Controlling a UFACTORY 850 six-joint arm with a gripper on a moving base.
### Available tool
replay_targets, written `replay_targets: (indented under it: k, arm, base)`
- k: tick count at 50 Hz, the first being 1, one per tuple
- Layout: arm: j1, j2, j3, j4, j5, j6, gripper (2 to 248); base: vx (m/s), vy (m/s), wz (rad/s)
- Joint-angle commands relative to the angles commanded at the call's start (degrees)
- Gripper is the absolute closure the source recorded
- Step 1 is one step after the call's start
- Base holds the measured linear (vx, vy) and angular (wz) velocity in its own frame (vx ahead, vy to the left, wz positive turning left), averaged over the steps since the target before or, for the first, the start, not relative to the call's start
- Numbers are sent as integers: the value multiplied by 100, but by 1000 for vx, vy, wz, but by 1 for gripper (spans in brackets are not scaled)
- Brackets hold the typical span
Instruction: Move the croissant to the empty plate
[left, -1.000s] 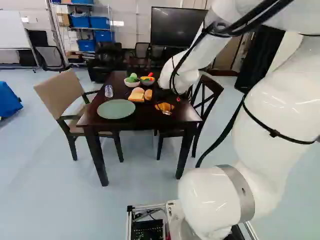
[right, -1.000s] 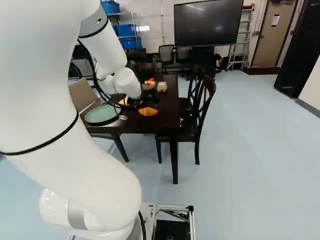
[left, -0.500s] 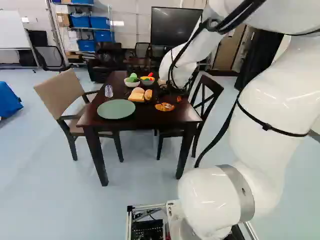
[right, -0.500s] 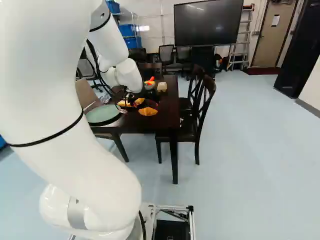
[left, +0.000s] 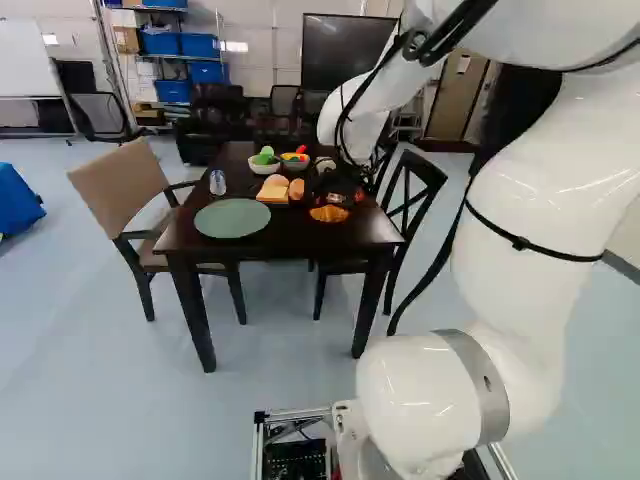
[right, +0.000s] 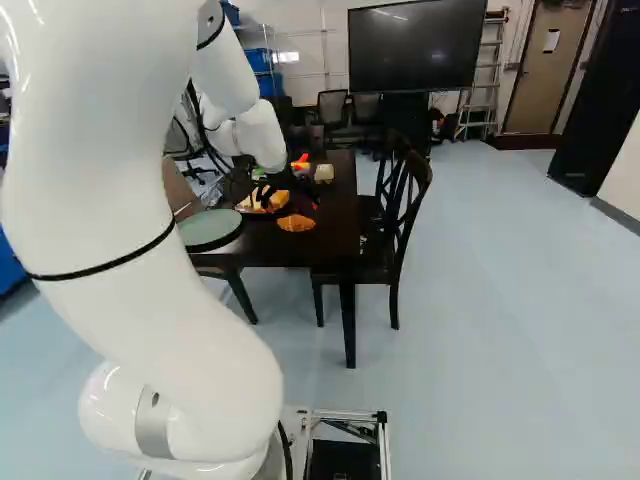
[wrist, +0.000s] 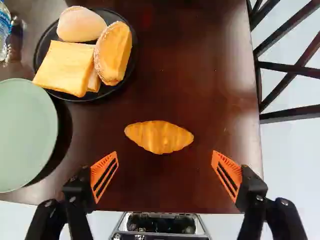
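Croissant (wrist: 159, 137) on dark glossy table (left: 295, 240), jaws (right: 289, 198) apart above, pale floor (right: 480, 280), black screen (right: 415, 48) beyond

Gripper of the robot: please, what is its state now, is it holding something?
Gripper: open, holding nothing; the croissant lies on the table, ahead of its fingers.

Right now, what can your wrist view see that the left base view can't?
Only the wrist view clearly shows the gripper open, its orange pads far apart.

Only the left base view shows the light bowl, the grey bowl, the big dark screen and the whiteboard.

Both show the croissant, the green plate, the bread, the bottle and the table.
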Motion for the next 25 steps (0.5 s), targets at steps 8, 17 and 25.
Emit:
replay_targets:
  k: [8,17,25]
  arm:
    - [-5,-83,-223,0,-323,0,3]
    - [-10,-209,-480,0,-677,0,3]
    - [-14,-422,-725,0,-985,0,3]
  base:
    - [0,0,0]
    - [0,0,0]
    - [0,0,0]
